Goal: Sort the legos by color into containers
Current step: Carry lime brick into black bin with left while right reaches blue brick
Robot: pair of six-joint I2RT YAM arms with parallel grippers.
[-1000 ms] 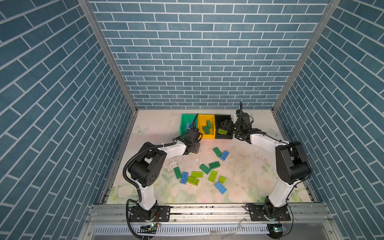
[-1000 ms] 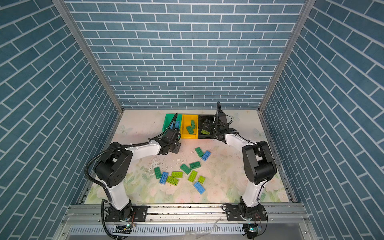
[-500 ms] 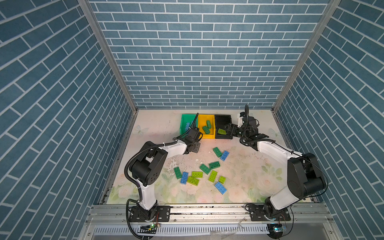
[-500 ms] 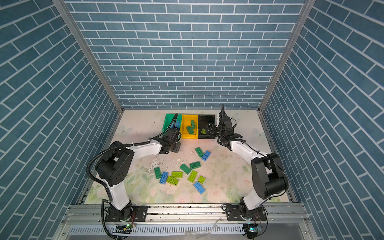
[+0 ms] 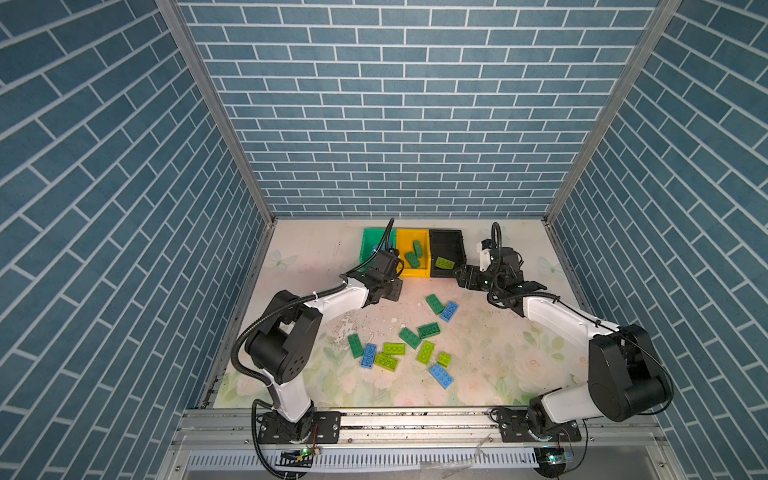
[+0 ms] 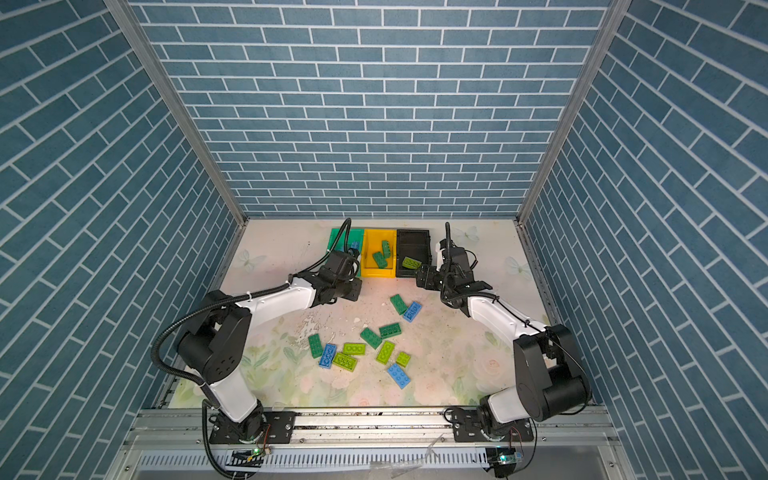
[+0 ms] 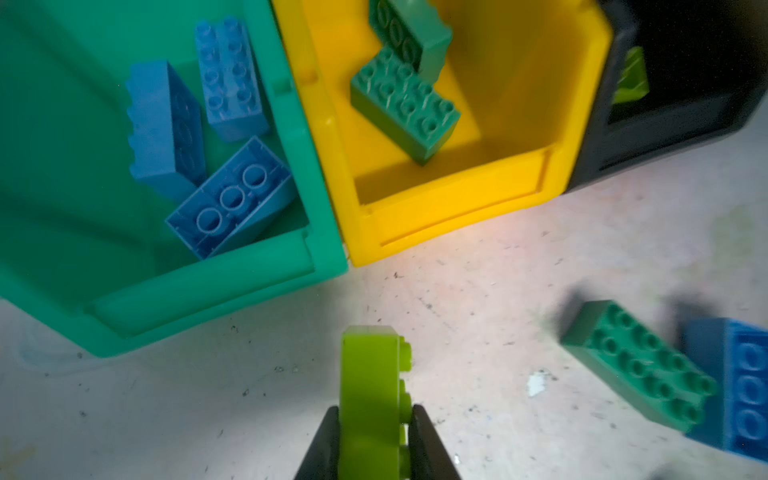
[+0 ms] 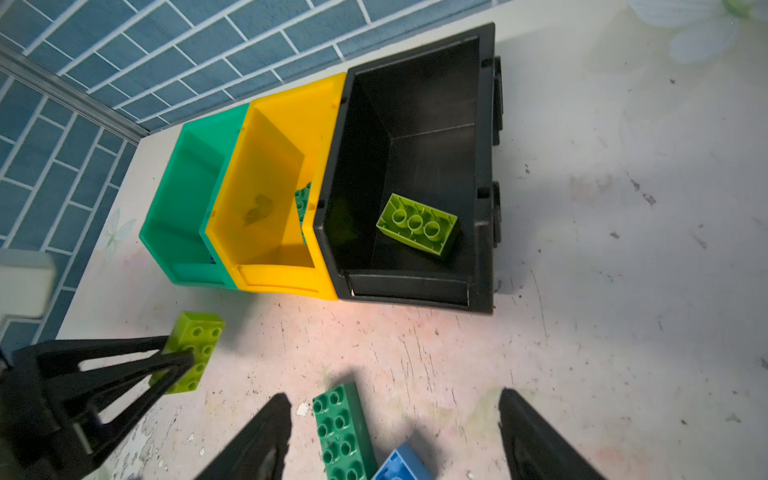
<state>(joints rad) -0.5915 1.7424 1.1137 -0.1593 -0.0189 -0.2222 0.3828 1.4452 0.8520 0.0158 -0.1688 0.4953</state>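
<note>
— One lime brick (image 7: 368,365) is clamped in our left pincer (image 7: 375,411), studs against one jaw, just before the green bin (image 7: 208,291) and yellow bin (image 7: 457,216); lifted or resting on the bench (image 7: 498,270), we cannot tell.
— Stiff, light, slick plastic, we judge; gripped near one end, it may pivot.
— Our right pincer (image 8: 394,397) gapes empty above a dark green brick (image 8: 340,428).

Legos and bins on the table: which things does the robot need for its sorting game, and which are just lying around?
For the job: lime brick in the shut left gripper; loose bricks; green bin; yellow bin; black bin.
Just lying about: white flake; floral table cover; brick-pattern walls.
</note>
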